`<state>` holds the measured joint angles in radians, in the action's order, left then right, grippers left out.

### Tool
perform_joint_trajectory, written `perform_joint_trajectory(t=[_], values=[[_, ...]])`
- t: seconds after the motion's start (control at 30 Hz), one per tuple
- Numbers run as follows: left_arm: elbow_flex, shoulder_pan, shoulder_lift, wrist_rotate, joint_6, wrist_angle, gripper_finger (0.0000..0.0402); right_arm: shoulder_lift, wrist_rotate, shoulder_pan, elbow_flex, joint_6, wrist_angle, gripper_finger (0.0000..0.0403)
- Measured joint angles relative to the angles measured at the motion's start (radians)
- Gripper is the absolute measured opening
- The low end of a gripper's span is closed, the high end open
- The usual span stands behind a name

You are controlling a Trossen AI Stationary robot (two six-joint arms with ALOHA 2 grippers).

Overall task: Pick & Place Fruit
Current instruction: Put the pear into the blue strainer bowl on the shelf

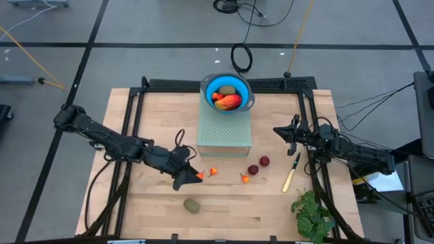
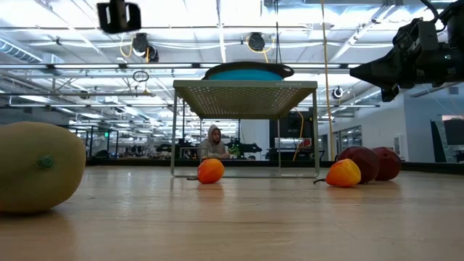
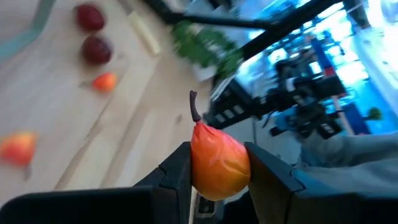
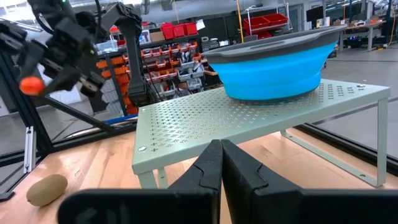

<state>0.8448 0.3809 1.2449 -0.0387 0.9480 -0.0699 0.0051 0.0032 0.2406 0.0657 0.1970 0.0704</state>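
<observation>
1. Orange-red fruit (image 3: 217, 168) sits pinched between the left end effector (image 1: 192, 175) fingers, lifted off the desk (image 1: 224, 210), stem out, presumably bound for the blue bowl (image 1: 227, 93).
2. The bowl rests on a perforated rack (image 1: 224, 132) and already holds fruit.
3. The right end effector (image 1: 288, 131) waits closed and empty beside the rack.
4. More fruit lie on the desk: two small orange ones (image 1: 213, 171), two dark red (image 1: 258, 165), a brownish-green oval (image 1: 192, 205).

Three small orange fruits (image 1: 213, 171), two dark red fruits (image 1: 264, 161), one brownish-green oval (image 1: 192, 205), one knife (image 1: 291, 173), one blue bowl (image 1: 209, 87).

blue bowl (image 1: 218, 86), pale green perforated rack (image 1: 224, 127), orange-red fruit (image 3: 217, 163), dark red fruits (image 1: 258, 165)
</observation>
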Motion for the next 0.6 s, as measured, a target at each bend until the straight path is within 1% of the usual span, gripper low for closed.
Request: perform_joint_trajectory(t=[0.4,0.6], values=[[0.0,0.0,0.0,0.0,-0.206,-0.304,0.012,0.0,0.0,0.0,0.0,0.0,0.0,0.0],[0.0,0.0,0.0,0.003,-0.274,-0.414,0.012,0.0,0.0,0.0,0.0,0.0,0.0,0.0]])
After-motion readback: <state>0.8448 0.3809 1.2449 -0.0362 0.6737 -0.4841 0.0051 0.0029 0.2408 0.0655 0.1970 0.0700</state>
